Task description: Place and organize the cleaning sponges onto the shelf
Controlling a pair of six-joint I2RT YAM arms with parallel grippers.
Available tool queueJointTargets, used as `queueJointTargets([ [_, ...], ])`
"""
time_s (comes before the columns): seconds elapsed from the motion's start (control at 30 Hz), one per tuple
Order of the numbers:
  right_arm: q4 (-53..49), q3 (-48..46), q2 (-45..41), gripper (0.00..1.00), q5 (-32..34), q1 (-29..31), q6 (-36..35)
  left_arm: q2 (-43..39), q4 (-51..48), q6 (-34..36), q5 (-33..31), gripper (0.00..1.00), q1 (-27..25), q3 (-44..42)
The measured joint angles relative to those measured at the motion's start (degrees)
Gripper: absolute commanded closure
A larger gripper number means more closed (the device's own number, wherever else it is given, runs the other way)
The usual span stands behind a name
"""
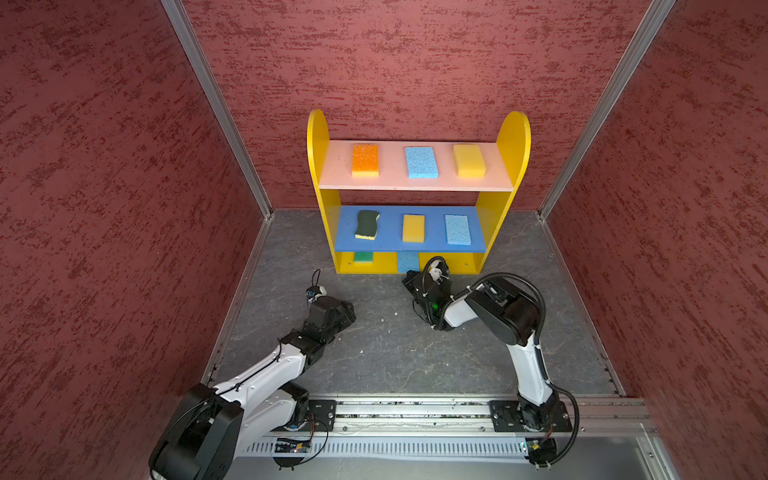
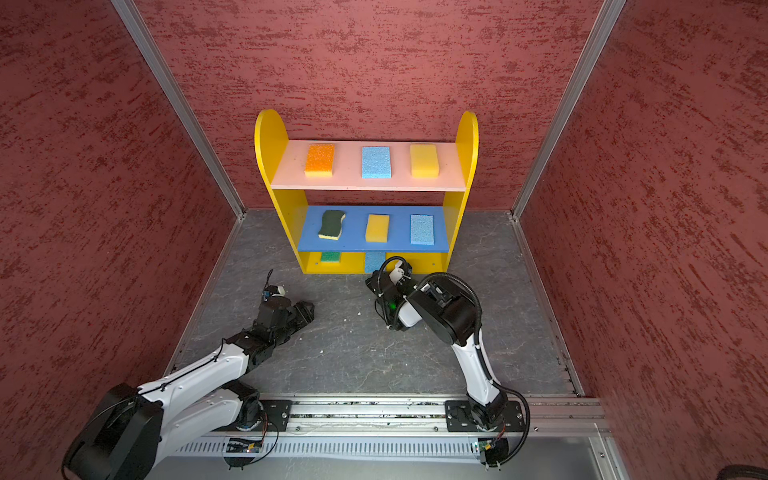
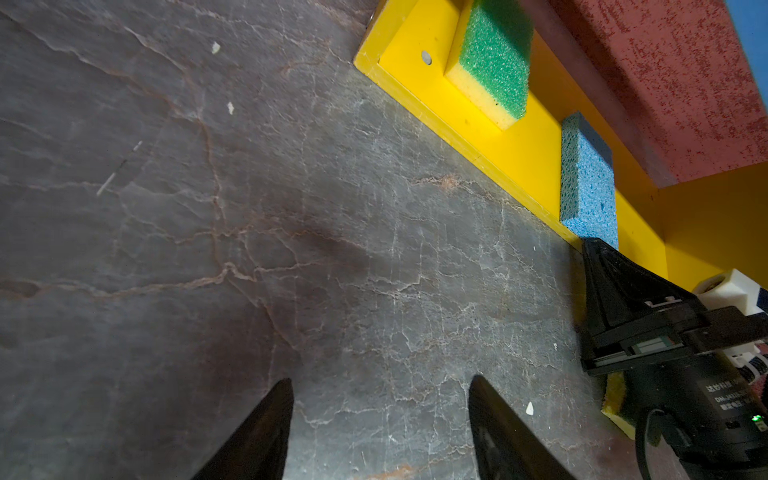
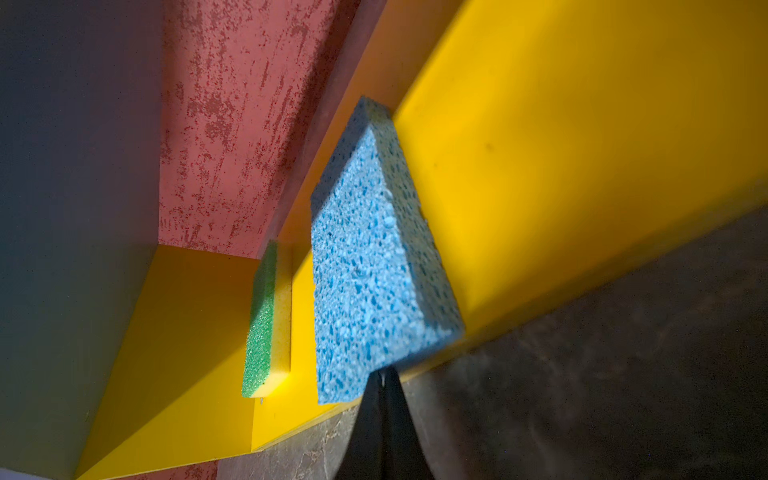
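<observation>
1. The small shelf with yellow round-topped side panels (image 1: 316, 145) stands against the red back wall (image 1: 415, 62), on the grey stone-patterned floor (image 1: 374, 353).
2. On its pale pink upper board, from the left arm's side across, lie an orange foam sponge (image 1: 365, 160), a light blue foam sponge (image 1: 422, 162) and a yellow foam sponge (image 1: 469, 160), well apart.
3. Its blue middle board carries a wavy dark-green-on-yellow scourer (image 1: 367, 224), a second yellow sponge (image 1: 413, 228) and a second light blue sponge (image 1: 458, 229).
4. On its yellow base sit a green-topped rectangular sponge (image 3: 494, 58) and, near the middle, a third light blue sponge (image 4: 374, 270) reaching the front edge.
5. The right gripper (image 4: 382, 378), jaws pressed together on nothing, touches that sponge's front corner.
6. The left gripper (image 3: 380, 380), jaws spread and empty, is over the floor in front of the shelf, apart from it.
7. A yellow foam edge (image 3: 615, 399) shows beneath the right arm; the rest is hidden.
</observation>
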Motion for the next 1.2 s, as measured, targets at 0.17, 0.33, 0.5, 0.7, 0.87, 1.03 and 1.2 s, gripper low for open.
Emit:
queueJointTargets([
  [0.17,0.9,0.1,0.3,1.0,0.4,-0.1,0.0,0.5,0.4,0.0,0.1,0.32,0.0,0.0],
  [0.33,1.3,0.4,0.6,1.0,0.5,-0.3,0.0,0.9,0.8,0.0,0.2,0.33,0.0,0.0],
  [0.5,1.6,1.5,1.5,1.0,0.5,-0.4,0.0,2.0,1.9,-0.1,0.3,0.33,0.0,0.0],
  [0.7,2.4,2.3,2.2,1.0,0.5,-0.4,0.0,2.9,2.6,-0.5,0.4,0.33,0.0,0.0],
  [0.87,2.6,2.3,2.3,1.0,0.5,-0.5,0.1,2.9,2.9,-0.5,0.5,0.33,0.0,0.0],
  [1.03,2.4,2.6,2.4,1.0,0.6,-0.5,0.7,3.0,2.9,-0.5,0.8,0.33,0.0,0.0],
  [1.2,2.4,3.6,3.1,1.0,0.6,-0.6,0.7,3.8,3.0,-0.8,1.2,0.33,0.0,0.0],
])
